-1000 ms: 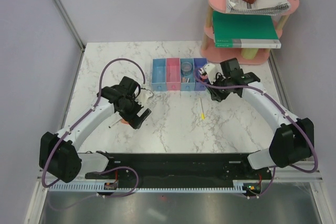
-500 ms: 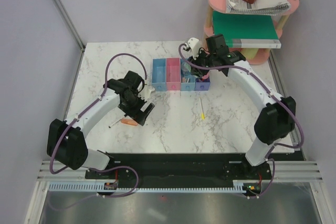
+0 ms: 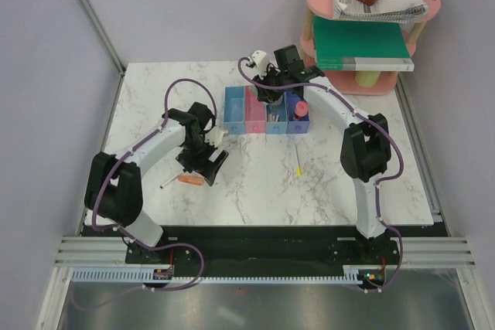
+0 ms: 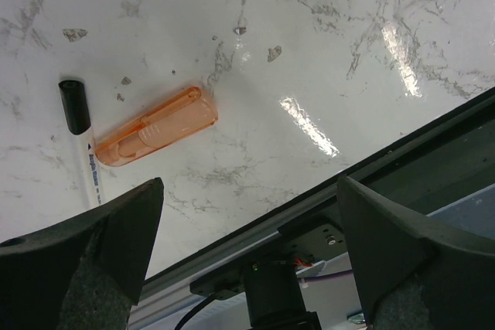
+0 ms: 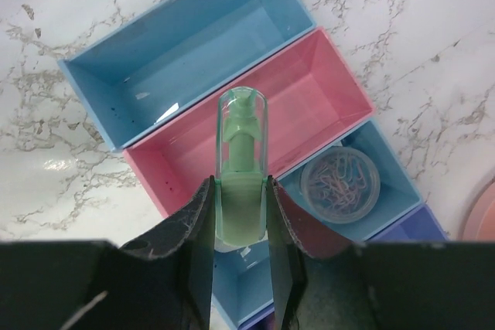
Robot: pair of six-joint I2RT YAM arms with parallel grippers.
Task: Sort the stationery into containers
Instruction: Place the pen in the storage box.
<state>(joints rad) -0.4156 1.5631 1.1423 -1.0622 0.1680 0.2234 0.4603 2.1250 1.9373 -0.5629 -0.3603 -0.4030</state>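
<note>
The right claw [image 5: 241, 208] is closed on the green cap-shaped piece [image 5: 242, 152], which is pinched at its lower part between the two dark fingers [image 5: 197, 229] with its clear rounded tip left free. The piece is held in the air above the pink bin [image 5: 309, 90], close to the wall shared with the second light blue bin [image 5: 387, 156]. In that bin a round clear tub of paper clips [image 5: 339, 184] is seen. To the left of the pink bin the first light blue bin [image 5: 178, 52] is joined, and at the right end the dark blue bin [image 3: 296, 113], in which the pink cylinder [image 3: 302, 107] is stood.

The thin yellow pen [image 3: 298, 161] is laid on the marble surface [image 3: 255, 183], near of the bins.

The left claw [image 4: 247, 245] is spread wide and nothing is held in it. It is hung above the orange stick [image 4: 155, 125], which is laid flat on the surface. Just beside it the black pen [image 4: 75, 106] is laid; small blue print is borne on its white barrel, too small to be read.

At the far right the pink three-tier shelf [image 3: 340, 79] is placed, with the green book [image 3: 360, 42] on its middle tier. The lettering on the book's white spine cannot be read.
</note>
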